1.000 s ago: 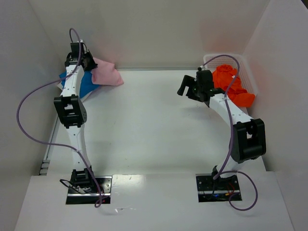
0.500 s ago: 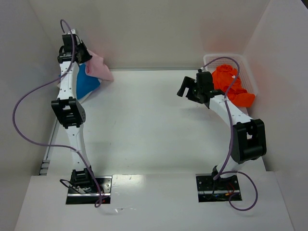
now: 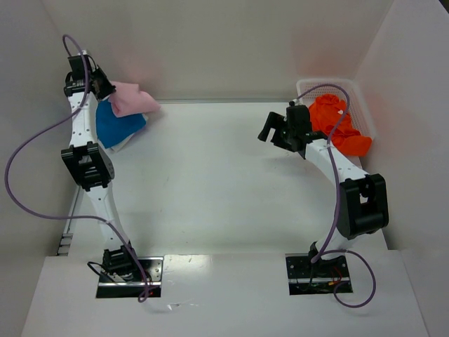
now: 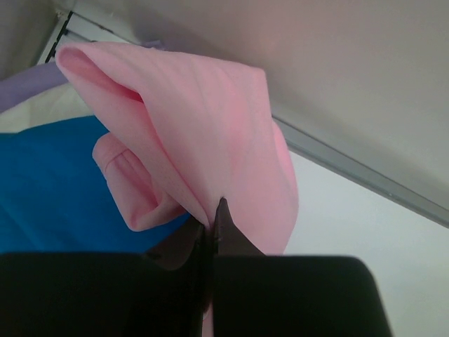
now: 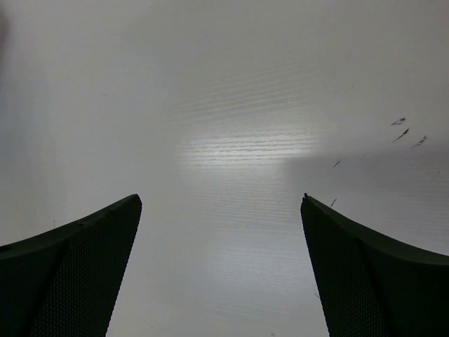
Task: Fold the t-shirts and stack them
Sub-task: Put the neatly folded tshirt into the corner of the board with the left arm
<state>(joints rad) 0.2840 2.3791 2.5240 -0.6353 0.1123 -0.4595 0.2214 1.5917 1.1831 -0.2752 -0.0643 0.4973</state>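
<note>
My left gripper (image 3: pixel 104 91) (image 4: pixel 212 210) is at the far left corner, lifted, shut on a fold of the light pink t-shirt (image 3: pixel 133 100) (image 4: pixel 210 119). The pink cloth hangs from the jaws above the bright blue t-shirt (image 3: pixel 116 123) (image 4: pixel 49 182), which lies flat on the table beneath it. The vivid orange t-shirt (image 3: pixel 335 123) is crumpled in the white mesh basket (image 3: pixel 365 112) at the far right. My right gripper (image 3: pixel 270 130) (image 5: pixel 221 203) hovers left of the basket, open, with only bare table between its fingers.
White walls close in the table on the left, back and right. The left arm's purple cable (image 3: pixel 28 154) loops out toward the left wall. A metal rail (image 4: pixel 365 175) runs along the foot of the back wall.
My left gripper has risen and swung left toward the corner, dragging the pink shirt up and further over the blue one. The right arm has stayed still.
</note>
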